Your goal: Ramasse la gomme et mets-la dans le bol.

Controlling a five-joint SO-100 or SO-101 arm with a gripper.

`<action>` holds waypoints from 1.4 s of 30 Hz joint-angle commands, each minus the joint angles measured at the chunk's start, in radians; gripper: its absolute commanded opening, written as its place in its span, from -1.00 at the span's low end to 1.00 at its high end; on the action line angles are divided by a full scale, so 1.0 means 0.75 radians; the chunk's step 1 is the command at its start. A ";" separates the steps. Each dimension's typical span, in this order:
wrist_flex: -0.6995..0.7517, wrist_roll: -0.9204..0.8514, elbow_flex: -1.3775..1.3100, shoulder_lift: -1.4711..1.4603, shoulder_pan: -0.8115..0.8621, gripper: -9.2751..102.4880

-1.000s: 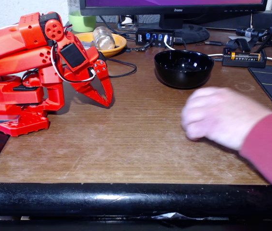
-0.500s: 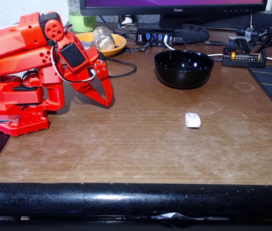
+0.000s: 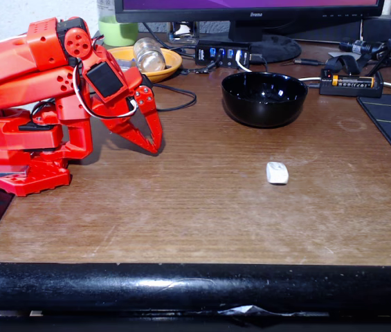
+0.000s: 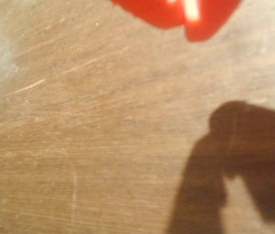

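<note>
— Where did the eraser sit relative to my gripper when you checked?

— In the fixed view the gomme (image 3: 277, 172) lay flat on the bare wood of the table (image 3: 181, 207), well apart from the gripper (image 3: 155, 145), off to its right and a little nearer the camera. I'd have had to swing the arm right and reach outward to get over it

— And its long axis?

— Hard for me to call. It read as a small rounded block, only slightly wider than tall in that view, so I judged the approach angle wouldn't matter much

— The bowl?

— The bol (image 3: 264, 98) stood behind the gomme, toward the monitor, clearly apart from it. From the eraser the carry would have gone away from the camera, barely sideways at all

— How was the arm posed?

— Folded back over its base at the left, with the gripper angled down and its tips close to the wood, if not on it. The jaws looked clenched and held nothing. In the wrist view I saw the red tips (image 4: 186, 17) at the top edge over scratched wood, with their shadow below
</note>
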 commanded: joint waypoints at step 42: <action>-0.260 -0.356 -0.211 -0.550 0.489 -0.77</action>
